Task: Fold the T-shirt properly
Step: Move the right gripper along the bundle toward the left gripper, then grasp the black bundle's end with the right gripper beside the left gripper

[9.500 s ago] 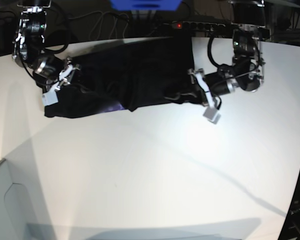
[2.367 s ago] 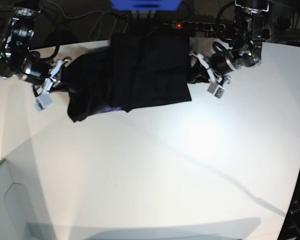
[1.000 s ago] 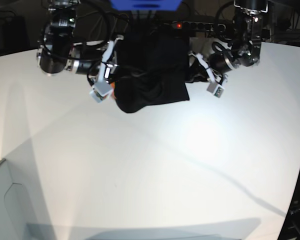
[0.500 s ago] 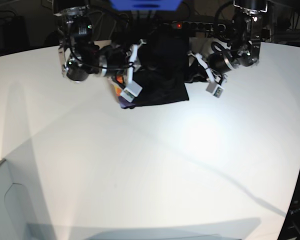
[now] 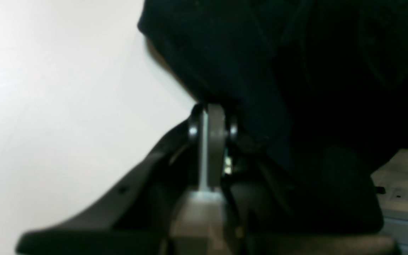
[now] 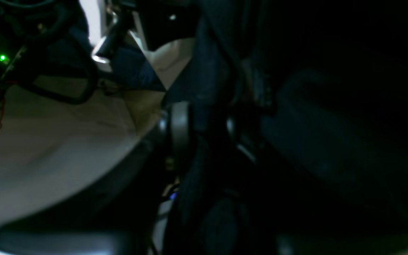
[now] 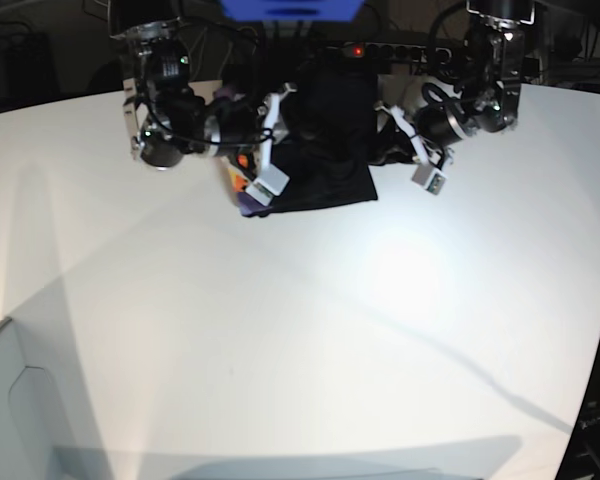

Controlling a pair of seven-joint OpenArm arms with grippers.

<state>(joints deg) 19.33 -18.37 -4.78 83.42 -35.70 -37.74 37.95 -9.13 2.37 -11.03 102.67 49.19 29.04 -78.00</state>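
The black T-shirt (image 7: 325, 150) lies bunched and folded over itself at the table's far edge, and an orange and purple print shows at its left side. My right gripper (image 7: 266, 186) sits on the shirt's left part. In the right wrist view its jaws (image 6: 205, 122) stand apart, with a fold of dark fabric (image 6: 331, 124) loose between them. My left gripper (image 7: 430, 178) is at the shirt's right edge. The left wrist view shows its fingers (image 5: 211, 120) pressed together, with the black cloth (image 5: 296, 71) caught at the tips.
A power strip (image 7: 355, 48) with a red light and cables runs along the back edge, behind the shirt. A blue object (image 7: 290, 8) is at the top centre. A grey box (image 7: 20, 400) stands at the front left. The white table (image 7: 330, 330) stretches forward.
My right arm swept rightward, carrying the shirt's left side over onto the middle, and its jaws have now parted. The left arm moved down and sideways, and its jaws closed.
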